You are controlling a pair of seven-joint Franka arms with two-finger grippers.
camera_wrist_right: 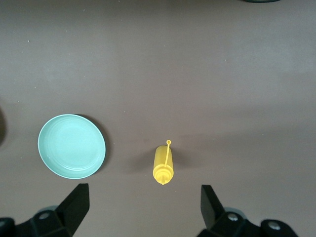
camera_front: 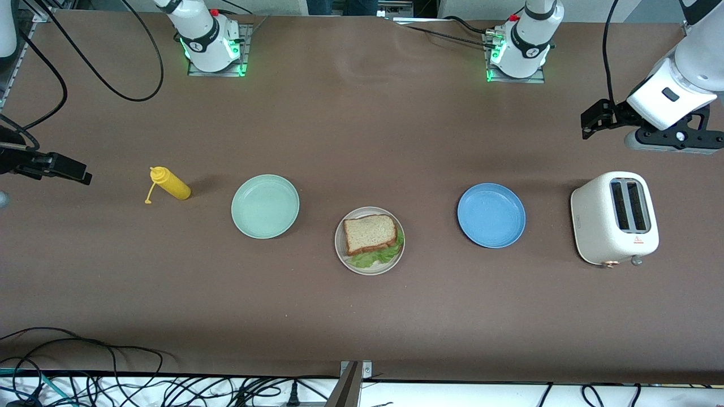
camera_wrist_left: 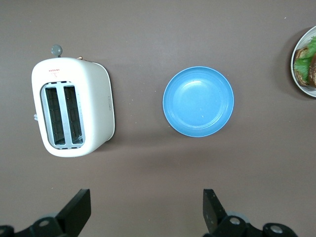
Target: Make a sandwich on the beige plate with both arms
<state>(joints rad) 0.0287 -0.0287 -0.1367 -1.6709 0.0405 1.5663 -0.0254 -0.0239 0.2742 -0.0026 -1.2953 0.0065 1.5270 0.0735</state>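
Sandwich (camera_front: pixel 371 236) sits assembled on beige plate (camera_front: pixel 341 249), mid-table between both arms. Left gripper (camera_wrist_left: pixel 146 210) hangs wide open, empty, over toaster end; right gripper (camera_wrist_right: pixel 144 207) likewise over mustard end. Neither arm clearly nearer; task looks done.

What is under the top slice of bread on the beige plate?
Green lettuce sticks out under the top slice on the beige plate. A thin brown edge shows below it; the rest of the lower layer is covered.
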